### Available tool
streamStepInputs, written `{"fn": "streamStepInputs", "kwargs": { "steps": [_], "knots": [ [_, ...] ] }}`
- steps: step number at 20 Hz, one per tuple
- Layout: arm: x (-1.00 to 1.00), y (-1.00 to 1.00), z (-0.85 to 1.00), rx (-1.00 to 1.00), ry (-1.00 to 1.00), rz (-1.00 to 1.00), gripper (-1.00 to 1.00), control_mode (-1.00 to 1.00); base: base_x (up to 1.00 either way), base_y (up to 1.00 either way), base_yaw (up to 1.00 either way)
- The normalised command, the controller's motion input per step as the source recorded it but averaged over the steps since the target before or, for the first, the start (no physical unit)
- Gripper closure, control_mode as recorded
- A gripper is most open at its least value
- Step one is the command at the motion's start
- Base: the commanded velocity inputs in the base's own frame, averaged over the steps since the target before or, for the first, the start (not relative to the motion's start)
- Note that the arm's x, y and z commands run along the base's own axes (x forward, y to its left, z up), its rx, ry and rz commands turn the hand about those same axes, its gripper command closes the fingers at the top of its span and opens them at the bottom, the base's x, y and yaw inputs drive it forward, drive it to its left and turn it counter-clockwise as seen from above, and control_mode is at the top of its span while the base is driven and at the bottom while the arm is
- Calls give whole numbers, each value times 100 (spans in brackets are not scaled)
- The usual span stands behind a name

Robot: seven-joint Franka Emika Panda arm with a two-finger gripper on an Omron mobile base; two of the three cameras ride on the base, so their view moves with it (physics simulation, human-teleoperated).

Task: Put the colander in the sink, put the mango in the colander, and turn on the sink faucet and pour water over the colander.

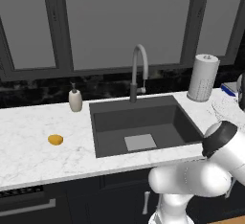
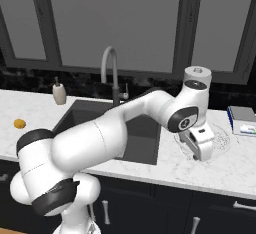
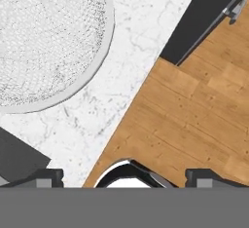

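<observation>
Pincer point(image 2: 201, 154) hangs over the counter point(image 2: 165, 168) edge, its tips apart and empty. Colander point(image 3: 44, 42) sits on the counter just beyond it, apparently offset from the tips. Risk: descending here, the fingers would miss the rim or nudge the colander toward the sink point(image 1: 139, 122). Mango point(image 1: 55, 140) lies far across the sink.

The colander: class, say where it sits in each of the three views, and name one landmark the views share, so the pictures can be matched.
Left base view: the colander lies at the right edge, right of the sink, in front of the paper towel roll.
Right base view: centre-right, just behind the pincer.
Hand view: upper left corner.
Shared landmark: the white marbled counter it rests on.
</observation>
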Motion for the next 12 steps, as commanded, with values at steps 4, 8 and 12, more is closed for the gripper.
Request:
{"fn": "streamStepInputs", "kwargs": {
  "steps": [4, 8, 12],
  "knots": [
    [15, -16, -20, 2, 0, -8, -100, -100, 0, 0, 0],
    [16, -21, -20, 2, 0, -8, -100, -100, 0, 0, 0],
    [23, -19, -19, 2, 0, -8, -100, -100, 0, 0, 0]
  ]
}}
